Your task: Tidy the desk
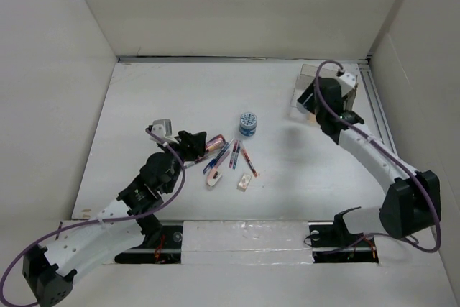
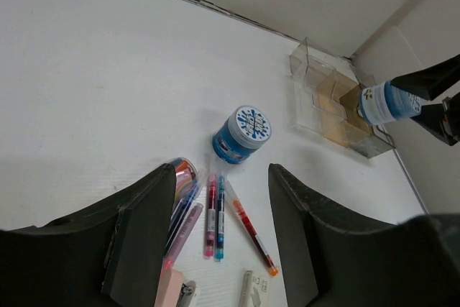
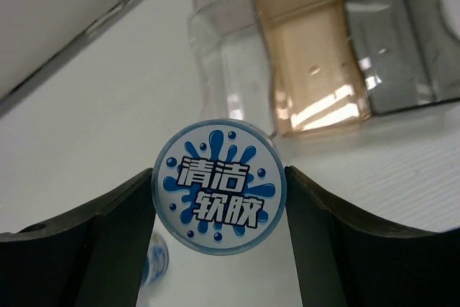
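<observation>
The white desk (image 1: pixel 180 98) carries a blue round jar (image 1: pixel 248 124) at its middle, also in the left wrist view (image 2: pixel 241 133). Several pens (image 1: pixel 233 154) lie fanned out in front of it. My left gripper (image 1: pixel 201 144) is open and empty, hovering well above the pens (image 2: pixel 215 213), which show between its jaws. My right gripper (image 1: pixel 314 106) is shut on a second blue jar (image 3: pixel 219 186) with a printed lid. It holds the jar (image 2: pixel 388 102) in the air beside the clear compartmented tray (image 1: pixel 310 80) at the back right.
A pink stapler (image 1: pixel 214 177) and a small white box (image 1: pixel 244 182) lie near the pens. A clear tube of coloured items (image 2: pixel 183 174) lies by the left finger. The tray (image 3: pixel 316 55) has a tan compartment. White wall panels enclose the desk.
</observation>
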You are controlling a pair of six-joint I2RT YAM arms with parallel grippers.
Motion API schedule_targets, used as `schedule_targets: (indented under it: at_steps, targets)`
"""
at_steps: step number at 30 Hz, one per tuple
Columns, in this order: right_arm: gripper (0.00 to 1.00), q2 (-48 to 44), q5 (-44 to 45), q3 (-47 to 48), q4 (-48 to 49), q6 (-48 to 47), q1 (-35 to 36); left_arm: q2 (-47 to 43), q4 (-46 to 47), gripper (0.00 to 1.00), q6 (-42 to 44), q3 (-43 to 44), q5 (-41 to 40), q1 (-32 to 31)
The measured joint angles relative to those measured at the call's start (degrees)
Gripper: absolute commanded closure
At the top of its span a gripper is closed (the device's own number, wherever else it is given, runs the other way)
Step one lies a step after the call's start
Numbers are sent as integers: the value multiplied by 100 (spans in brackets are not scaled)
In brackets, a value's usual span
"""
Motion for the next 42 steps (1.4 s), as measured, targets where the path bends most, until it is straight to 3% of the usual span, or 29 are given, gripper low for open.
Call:
schedule_targets:
  at_steps: [5, 13, 18, 30, 40, 42]
  targets:
    - [43, 723, -31, 715, -92, 245, -1335, -81, 2, 50, -2, 2, 15, 0]
    - [43, 1939, -85, 2059, -352, 407, -2461, -98, 2, 50, -13, 2, 149, 0]
    - [42, 2435, -68, 2601, -483, 334, -2634, -98, 0, 50, -39, 0, 190, 0]
    - [42, 2761, -212, 2608, -654, 286, -2798, -260, -15, 50, -66, 2, 197, 0]
    - [37, 3351, -531, 2662, -717, 385, -2933, -229, -15, 50, -66, 2, 210, 0]
    - [32, 3528, -601, 2662, -791, 398, -2933, -201, -15, 50, -66, 2, 210, 0]
